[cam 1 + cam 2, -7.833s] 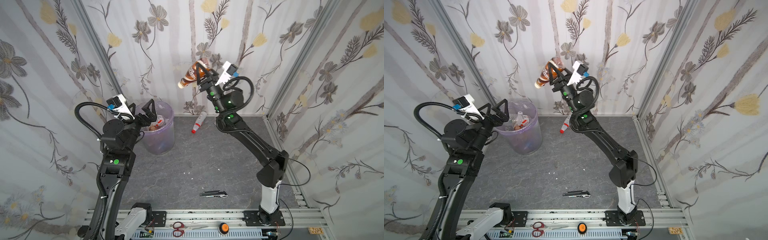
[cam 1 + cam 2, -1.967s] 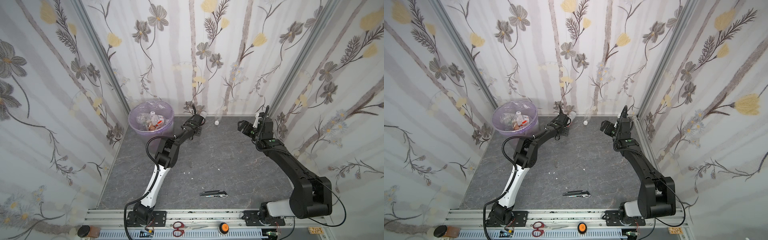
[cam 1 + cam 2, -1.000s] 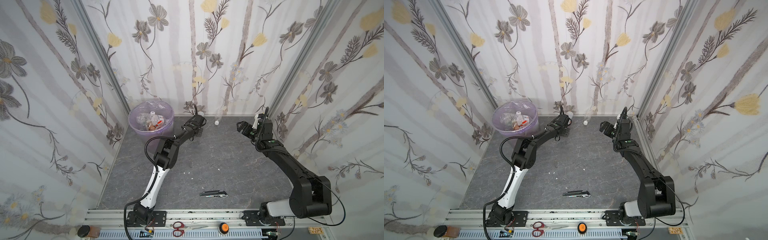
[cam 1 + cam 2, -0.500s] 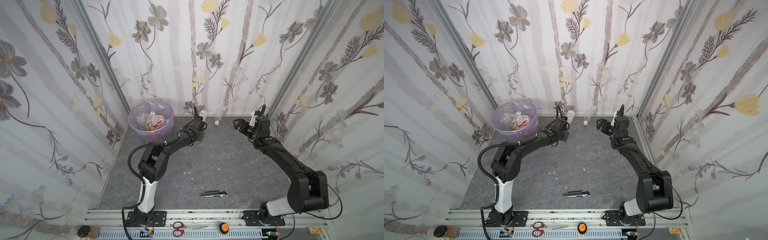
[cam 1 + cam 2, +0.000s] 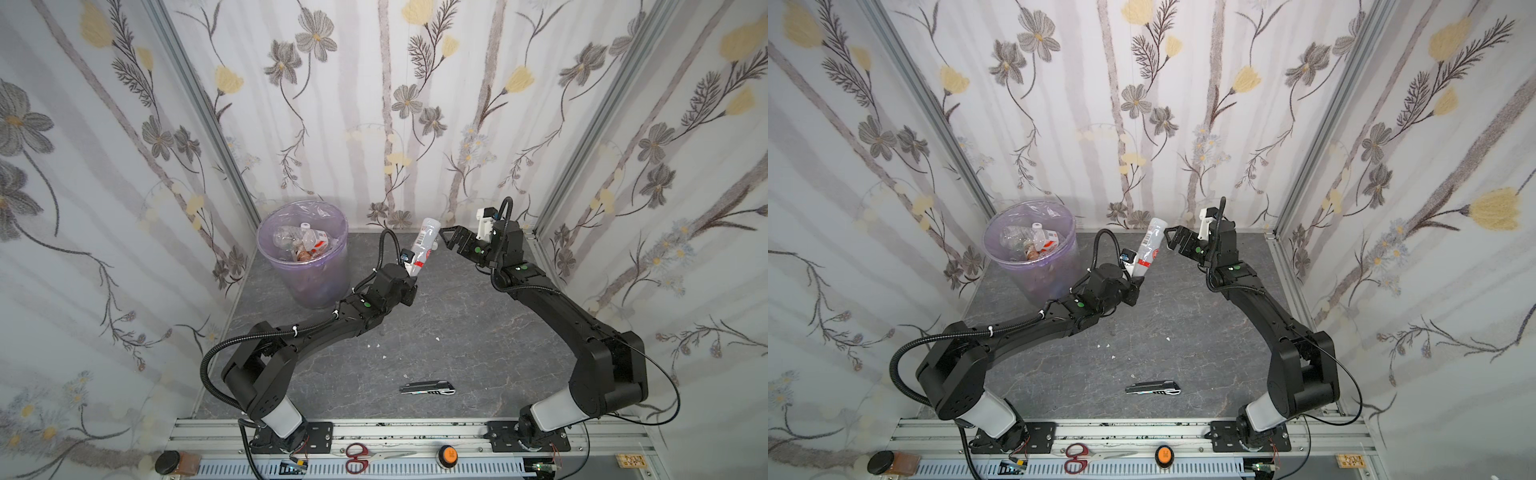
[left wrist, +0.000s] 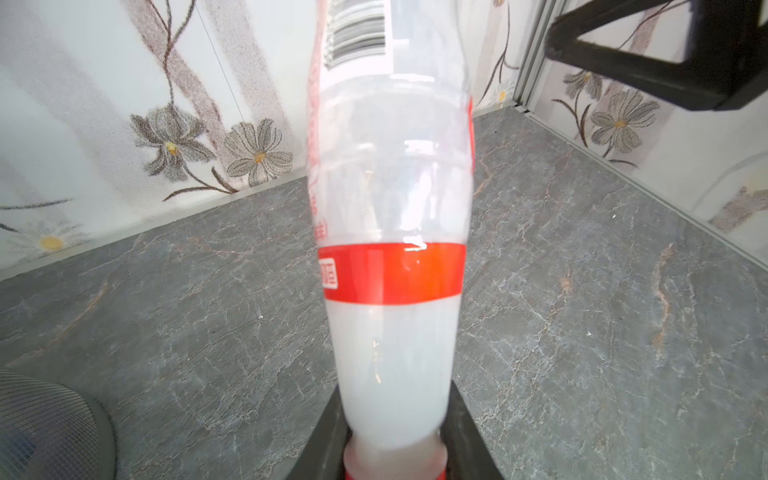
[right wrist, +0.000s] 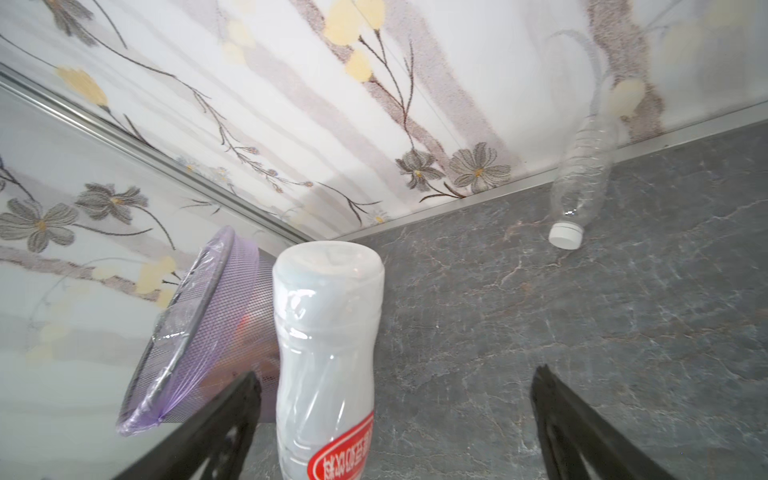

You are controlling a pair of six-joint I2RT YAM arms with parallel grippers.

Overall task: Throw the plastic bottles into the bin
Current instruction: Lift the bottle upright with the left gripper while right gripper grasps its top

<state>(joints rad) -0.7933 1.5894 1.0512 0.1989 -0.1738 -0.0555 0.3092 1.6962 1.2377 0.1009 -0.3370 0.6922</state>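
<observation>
Bin (image 5: 322, 286) stands off to the left of my left jaws, with a heap of bottles (image 5: 303, 245) already inside it. My left jaws are pinching a red-banded bottle (image 5: 423, 246) by its neck. It's up off the counter (image 5: 415, 332), base tilted high and away from me. Just right of that raised base, my right jaws hang spread wide. Out ahead of them, a clear bottle (image 7: 582, 178) lies on the counter against the back wall.

Bottle (image 6: 395, 332) glossy clear plastic; bin (image 5: 322, 282) mesh, purple film liner; floor (image 5: 457, 332) matt stone-look.
</observation>
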